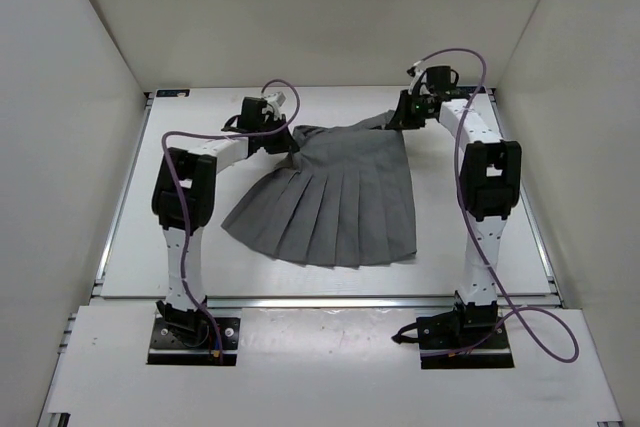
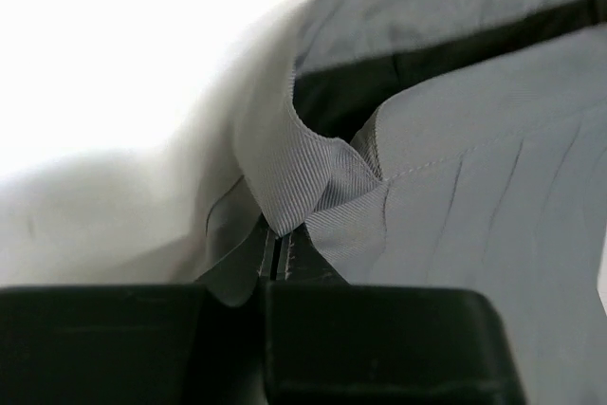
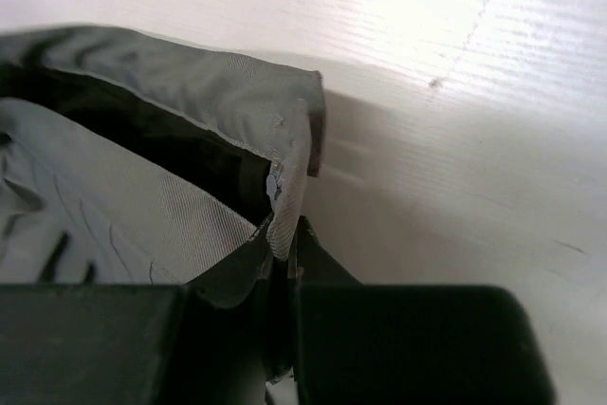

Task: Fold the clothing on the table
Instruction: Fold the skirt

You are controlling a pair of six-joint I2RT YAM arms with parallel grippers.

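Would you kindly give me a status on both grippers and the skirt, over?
Left gripper shut on the skirt at one waistband end. Right gripper shut on the other end. Skirt spread on the table, unfolded. Nothing in the way.

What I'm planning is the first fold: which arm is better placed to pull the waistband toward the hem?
Left, probably. The left gripper and right gripper each pinch a skirt waistband end, but the left's lies nearer the hem.

Left tool point(image 2: 277, 258), right tool point(image 3: 287, 246) (both clenched)
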